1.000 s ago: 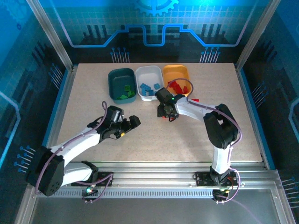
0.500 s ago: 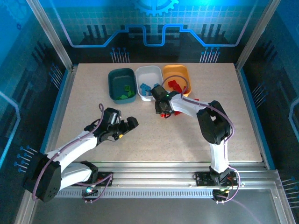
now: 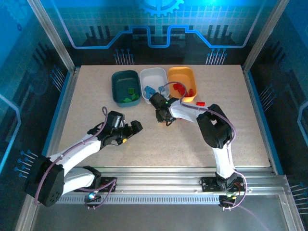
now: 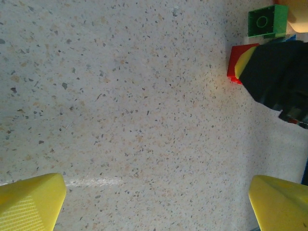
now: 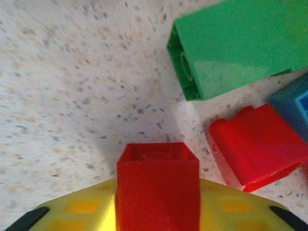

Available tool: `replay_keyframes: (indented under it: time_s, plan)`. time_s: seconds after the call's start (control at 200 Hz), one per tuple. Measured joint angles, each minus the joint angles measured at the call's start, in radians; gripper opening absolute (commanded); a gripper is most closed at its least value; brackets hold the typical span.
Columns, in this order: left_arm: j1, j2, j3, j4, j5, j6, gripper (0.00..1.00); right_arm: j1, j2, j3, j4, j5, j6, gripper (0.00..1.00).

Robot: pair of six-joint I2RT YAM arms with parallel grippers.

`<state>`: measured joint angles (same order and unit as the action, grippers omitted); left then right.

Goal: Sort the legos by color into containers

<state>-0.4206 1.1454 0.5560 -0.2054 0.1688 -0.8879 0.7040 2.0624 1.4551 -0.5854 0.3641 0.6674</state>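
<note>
My right gripper is shut on a red brick, held just above the table. Beyond it lie a green brick, a second red brick and the edge of a blue brick. From above, the right gripper sits just in front of the white tray. The teal tray holds green bricks, the white one blue bricks, the orange tray red bricks. My left gripper is open over bare table; its view shows a green brick and a red brick.
A lone red brick lies on the table right of the orange tray. The right arm's elbow rises over the table's middle right. A metal frame rail borders the table on the left.
My right gripper has swung left, toward the front of the white tray. The left gripper drew back a little toward the near left, then stayed.
</note>
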Motion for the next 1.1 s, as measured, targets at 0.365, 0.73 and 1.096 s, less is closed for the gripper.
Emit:
replay_keyframes:
  time_s: [0.365, 0.73, 1.096]
  plan:
    - [0.006, 0.0, 0.0, 0.0, 0.0, 0.007, 0.99, -0.016, -0.186, -0.036, 0.006, 0.028, -0.055, 0.31]
    - [0.0, 0.061, 0.0, 0.042, 0.058, 0.003, 0.99, -0.373, -0.024, 0.257, 0.013, -0.021, -0.163, 0.35]
    - [-0.066, 0.224, 0.125, 0.046, 0.09, 0.031, 0.99, -0.401, 0.123, 0.459, -0.063, -0.085, -0.218, 0.63]
